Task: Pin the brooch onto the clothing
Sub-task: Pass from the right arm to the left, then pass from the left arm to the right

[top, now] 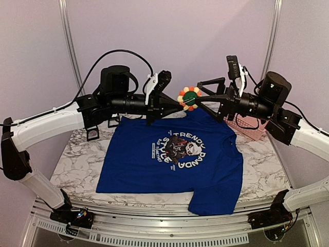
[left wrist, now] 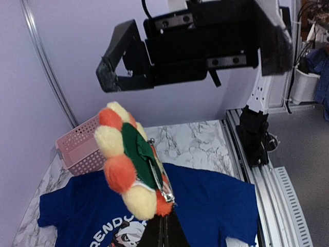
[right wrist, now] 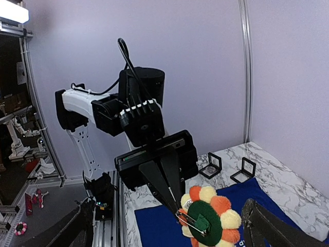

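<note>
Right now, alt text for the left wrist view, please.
The left end effector is shut on the lower edge of the flower brooch, whose green backing and metal pin show. The open right end effector fills the top. Below lie the blue panda T-shirt and a pink basket on the marble table.

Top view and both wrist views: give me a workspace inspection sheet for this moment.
Surface: marble table, partly covered by the T-shirt.
Job's things: T-shirt lies flat, print up; flower brooch held in the air, not pinned.
Clutter: pink basket far right; two small black boxes far left.
Grippers: left gripper shut on the brooch; right gripper open beside it.
Cables: black cable loops over the left arm.
Surroundings: plain lilac walls, metal poles.
</note>
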`<state>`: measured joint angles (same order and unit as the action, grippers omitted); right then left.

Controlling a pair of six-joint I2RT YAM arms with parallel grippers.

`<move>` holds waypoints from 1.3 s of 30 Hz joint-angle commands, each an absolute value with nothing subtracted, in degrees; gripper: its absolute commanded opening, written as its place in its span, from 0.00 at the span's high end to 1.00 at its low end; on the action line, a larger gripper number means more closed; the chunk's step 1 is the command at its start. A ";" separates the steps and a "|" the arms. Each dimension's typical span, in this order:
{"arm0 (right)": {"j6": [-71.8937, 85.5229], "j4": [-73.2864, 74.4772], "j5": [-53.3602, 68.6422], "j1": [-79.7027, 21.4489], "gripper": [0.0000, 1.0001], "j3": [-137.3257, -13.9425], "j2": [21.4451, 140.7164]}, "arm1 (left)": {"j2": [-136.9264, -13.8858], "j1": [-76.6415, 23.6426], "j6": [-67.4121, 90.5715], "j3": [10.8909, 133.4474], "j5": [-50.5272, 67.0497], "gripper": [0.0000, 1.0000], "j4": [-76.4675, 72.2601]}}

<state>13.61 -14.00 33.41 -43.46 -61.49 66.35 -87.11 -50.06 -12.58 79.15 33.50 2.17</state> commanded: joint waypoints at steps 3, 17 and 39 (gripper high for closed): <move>-1.30 23.70 34.23 -42.88 0.03 -70.49 68.22 | -84.45 -51.16 -32.28 81.93 32.24 1.00 29.64; -12.85 41.47 47.85 -43.29 0.28 -86.91 85.45 | -84.18 -53.92 -38.54 82.36 30.24 1.00 36.60; 2.08 12.35 49.74 -40.29 1.00 -74.13 79.71 | -76.66 -49.29 -18.93 70.12 29.79 0.18 13.80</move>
<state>-6.81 28.03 48.69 -42.61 -79.92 85.41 -80.29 -51.86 -28.49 74.13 28.56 25.12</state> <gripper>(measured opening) 0.033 0.627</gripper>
